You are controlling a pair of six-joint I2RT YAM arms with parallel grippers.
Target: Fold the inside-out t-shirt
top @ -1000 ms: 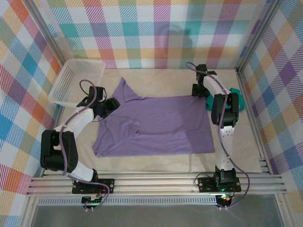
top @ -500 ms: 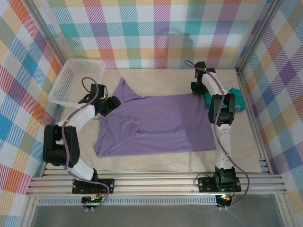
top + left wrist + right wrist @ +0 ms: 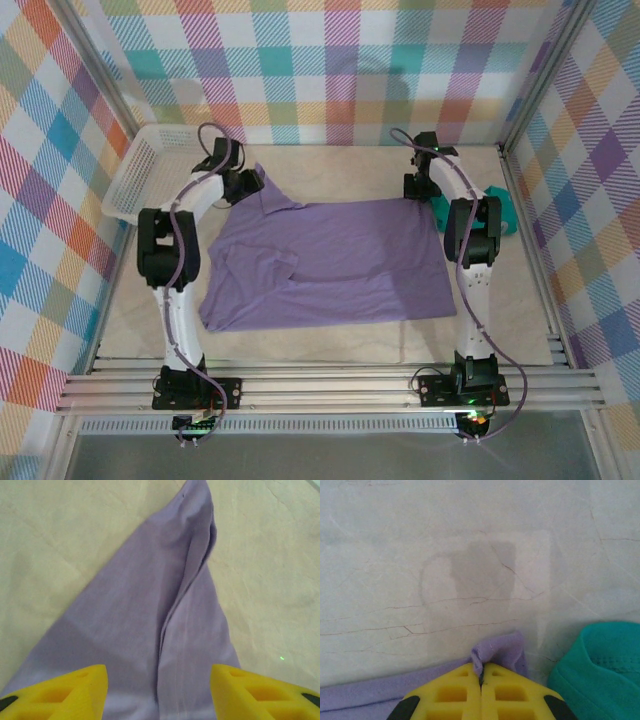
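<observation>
The inside-out t-shirt (image 3: pixel 330 262) lies spread flat in the middle of the table, lavender, with one sleeve (image 3: pixel 268 195) pointing to the far left. My left gripper (image 3: pixel 248 184) hovers over that sleeve. In the left wrist view the left gripper (image 3: pixel 159 695) is open, and the creased sleeve cloth (image 3: pixel 150 620) runs between its yellow fingers (image 3: pixel 65 692) without being pinched. My right gripper (image 3: pixel 416 190) sits at the shirt's far right corner. The right wrist view shows the right gripper (image 3: pixel 481 674) shut on a bunched bit of that corner (image 3: pixel 502 647).
A white plastic basket (image 3: pixel 150 170) stands at the far left, close to the left arm. A teal-green garment (image 3: pixel 497 210) lies against the right wall, and its edge (image 3: pixel 600 665) is just right of the right gripper. Plaid walls enclose the table.
The left arm swung from the shirt's left side up to the far sleeve. The right gripper closed on the shirt's far right corner.
</observation>
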